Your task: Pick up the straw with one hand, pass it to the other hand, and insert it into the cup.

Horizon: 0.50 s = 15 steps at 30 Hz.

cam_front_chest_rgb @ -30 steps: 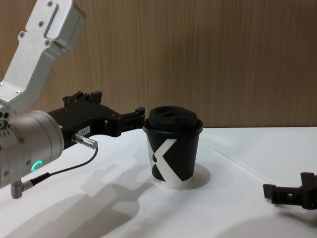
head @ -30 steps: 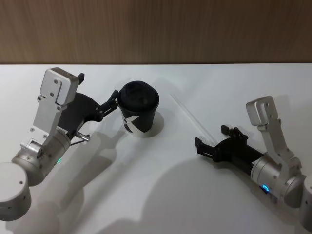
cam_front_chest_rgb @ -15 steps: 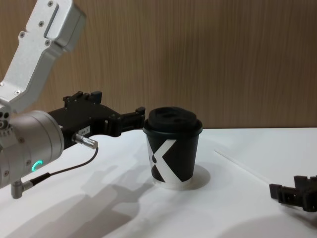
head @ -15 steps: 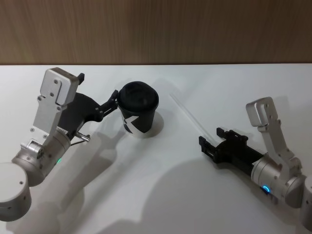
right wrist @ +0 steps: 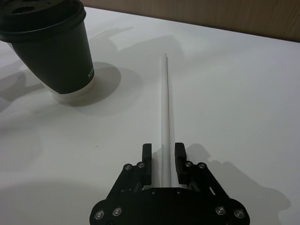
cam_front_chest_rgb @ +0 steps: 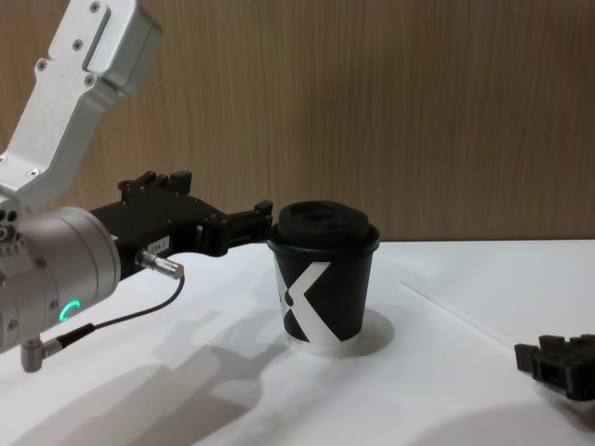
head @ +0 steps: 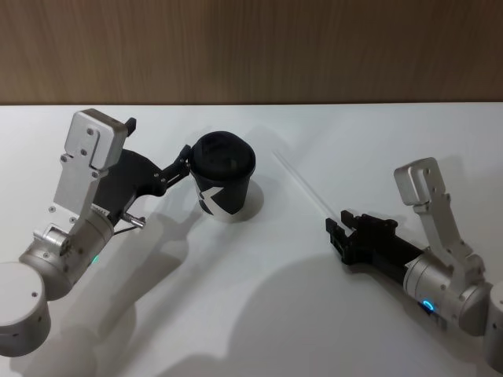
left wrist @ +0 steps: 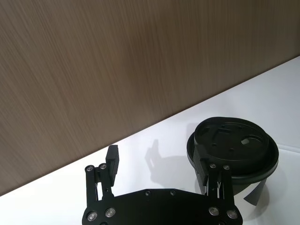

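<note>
The black cup (head: pixel 225 177) with its lid and white K mark (cam_front_chest_rgb: pixel 312 286) stands upright at the table's middle. The thin translucent straw (head: pixel 305 185) lies flat to the cup's right and shows along the table in the right wrist view as the straw (right wrist: pixel 166 108). My right gripper (head: pixel 339 224) sits low over the straw's near end. Its fingers (right wrist: pixel 147 158) straddle the straw with slim gaps on both sides, so it is narrowly open. My left gripper (head: pixel 159 139) is wide open beside the cup, one fingertip (left wrist: pixel 204 160) against the lid's edge.
The white table (head: pixel 259 298) ends at a wooden wall (head: pixel 251 47) behind. A thin black cable (cam_front_chest_rgb: pixel 121 316) hangs from my left wrist. The right gripper (cam_front_chest_rgb: pixel 556 360) shows low at the chest view's right edge.
The right gripper's fingers have narrowed around the straw's near end, and it has sunk slightly. The left arm and the cup have not moved.
</note>
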Motion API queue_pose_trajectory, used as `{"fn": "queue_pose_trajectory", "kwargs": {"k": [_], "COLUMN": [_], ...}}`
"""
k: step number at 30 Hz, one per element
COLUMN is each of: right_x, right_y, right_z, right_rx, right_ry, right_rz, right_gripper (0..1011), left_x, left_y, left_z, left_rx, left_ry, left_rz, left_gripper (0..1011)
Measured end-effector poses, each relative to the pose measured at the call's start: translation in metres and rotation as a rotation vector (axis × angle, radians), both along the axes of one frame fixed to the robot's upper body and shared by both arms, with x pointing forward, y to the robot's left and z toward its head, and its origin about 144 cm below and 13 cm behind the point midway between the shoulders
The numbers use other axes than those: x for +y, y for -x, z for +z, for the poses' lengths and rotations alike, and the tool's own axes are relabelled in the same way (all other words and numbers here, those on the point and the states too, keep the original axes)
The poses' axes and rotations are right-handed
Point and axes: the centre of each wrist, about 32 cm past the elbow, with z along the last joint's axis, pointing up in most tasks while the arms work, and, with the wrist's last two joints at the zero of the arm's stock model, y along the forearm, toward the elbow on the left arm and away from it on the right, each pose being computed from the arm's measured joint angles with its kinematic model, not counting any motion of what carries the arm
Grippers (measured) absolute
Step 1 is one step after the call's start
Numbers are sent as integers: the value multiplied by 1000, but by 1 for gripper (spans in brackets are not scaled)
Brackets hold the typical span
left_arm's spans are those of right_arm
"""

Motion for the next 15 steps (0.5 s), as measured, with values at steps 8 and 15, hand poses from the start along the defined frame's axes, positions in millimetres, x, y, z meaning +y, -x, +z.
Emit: {"fn": "queue_pose_trajectory", "kwargs": {"k": [8,15], "right_x": [1,2], "right_y": [0,0], "right_z": [-1,-1], "right_rx": [5,0], "right_ry": [-1,-3], "right_rz": [10,17], "right_gripper": [239,153], "left_x": [0,0], "left_y": [0,0], "left_z": [0,0], "left_rx": [0,0], "left_ry": [0,0], "left_rz": [0,0], "left_gripper": [1003,1003]}}
